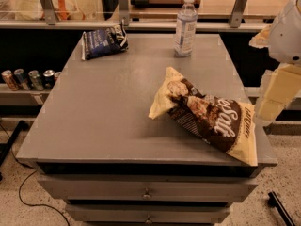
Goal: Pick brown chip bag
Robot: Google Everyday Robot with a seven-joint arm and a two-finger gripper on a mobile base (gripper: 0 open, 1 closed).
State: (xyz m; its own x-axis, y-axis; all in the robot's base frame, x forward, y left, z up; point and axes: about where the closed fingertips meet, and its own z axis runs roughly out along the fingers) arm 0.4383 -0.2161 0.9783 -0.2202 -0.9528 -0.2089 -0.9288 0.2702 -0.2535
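Drawers (146, 188): two, under the bench front, 6 o'clock; both closed.
Bench (108, 102): grey flat top; carries 2 bags + 1 bottle.
Brown chip bag (207, 117): lies flat on the bench at approx 4 o'clock, near the front-right corner. Long axis runs 10 to 4 o'clock. The lower cream end reaches the front edge.
Progress: not picked yet. The bag's weight is on the bench, w/ nothing around it. Left to do, by my read: close in, grasp, lift, i.e. nearly all of it.
Gripper (275, 95): 3 o'clock, at the frame's right edge, just past the bench's right side and up and to the right of the brown bag. Touching or apart: can't tell. Released or clenched: released.
Arm (289, 29): white rounded link at 2 o'clock, above the gripper. It comes in from the right and is mostly out of frame.
Cans (28, 78): a row on a low shelf off the bench, 9 o'clock.
Blue bag (104, 41): far-left of the bench, 11 o'clock, well apart from the brown one.
Bottle (185, 27): clear, upright, at the far edge, 12–1 o'clock.
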